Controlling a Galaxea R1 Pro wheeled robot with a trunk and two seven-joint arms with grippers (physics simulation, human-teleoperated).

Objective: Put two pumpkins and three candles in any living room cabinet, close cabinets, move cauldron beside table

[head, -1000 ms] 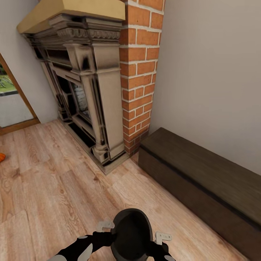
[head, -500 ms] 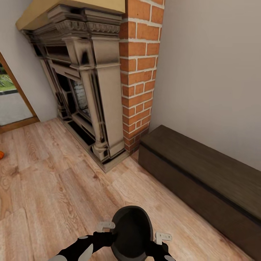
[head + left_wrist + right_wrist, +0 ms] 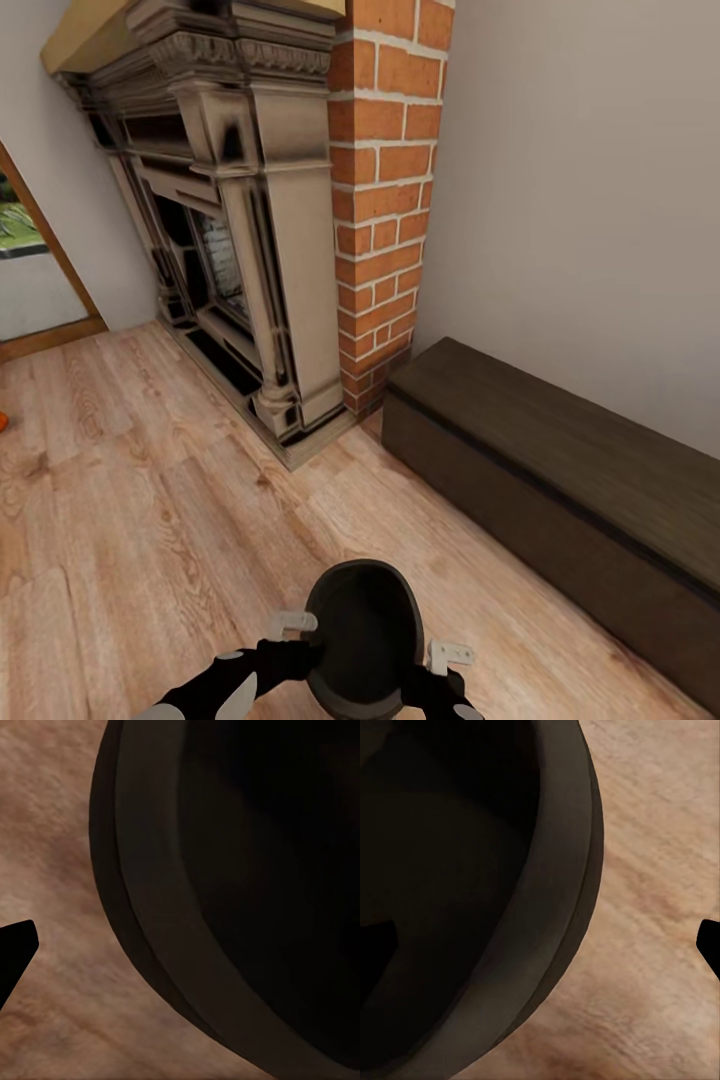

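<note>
Head view: the black cauldron (image 3: 362,638) hangs low at the frame's bottom centre, mouth up and empty, carried between both arms above the wood floor (image 3: 150,520). The left claw (image 3: 303,645) meets the pot's left side and the right claw (image 3: 425,672) its right side; the fingers are hidden against the pot, so how far either claw is spread cannot be told. Ahead on the left stands the ornate grey-beige fireplace (image 3: 240,220), with a red brick column (image 3: 385,200) touching its right flank. Right of the bricks, the long dark-brown cabinet (image 3: 560,490) runs along the plain wall (image 3: 590,200), its front closed. At the far left edge, a sliver of orange (image 3: 3,421) lies on the floor, too small to identify, below a wood-framed doorway (image 3: 40,270).

Left wrist view: the cauldron's flared rim (image 3: 150,945) curves across the frame with the dark interior beyond it and blurred floor behind. One black finger (image 3: 15,952) shows outside the rim, apart from it; the other finger is hidden.

Right wrist view: the cauldron's rim (image 3: 577,870) curves over the floor planks. One dark finger (image 3: 375,945) sits inside the pot, another (image 3: 710,945) outside it, the rim between them; whether they press on it cannot be told.
</note>
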